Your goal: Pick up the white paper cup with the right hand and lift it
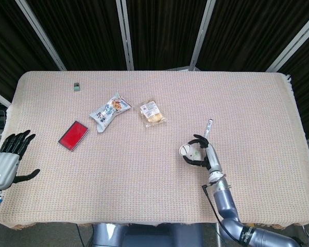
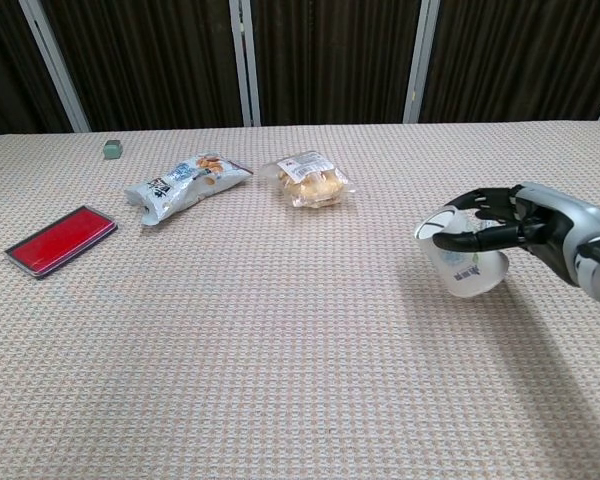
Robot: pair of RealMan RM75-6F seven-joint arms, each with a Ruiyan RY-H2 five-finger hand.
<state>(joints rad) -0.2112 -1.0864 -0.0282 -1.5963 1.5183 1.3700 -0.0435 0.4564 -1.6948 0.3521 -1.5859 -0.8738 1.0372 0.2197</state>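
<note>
While your left robot hand (image 1: 7,162) rests open, your right robot hand (image 2: 520,228) grips the white paper cup (image 2: 463,252) above the surface (image 2: 280,330).

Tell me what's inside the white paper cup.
The inside of the white paper cup can't be seen; its mouth faces down, and the head view shows its closed base in the right hand's grip.

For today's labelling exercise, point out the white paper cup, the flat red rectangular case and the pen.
white paper cup (image 2: 467,270), chest view, on its side wall.
flat red rectangular case (image 1: 73,135), head view, middle of its top face.
pen (image 1: 208,126), head view, mid-shaft.
</note>
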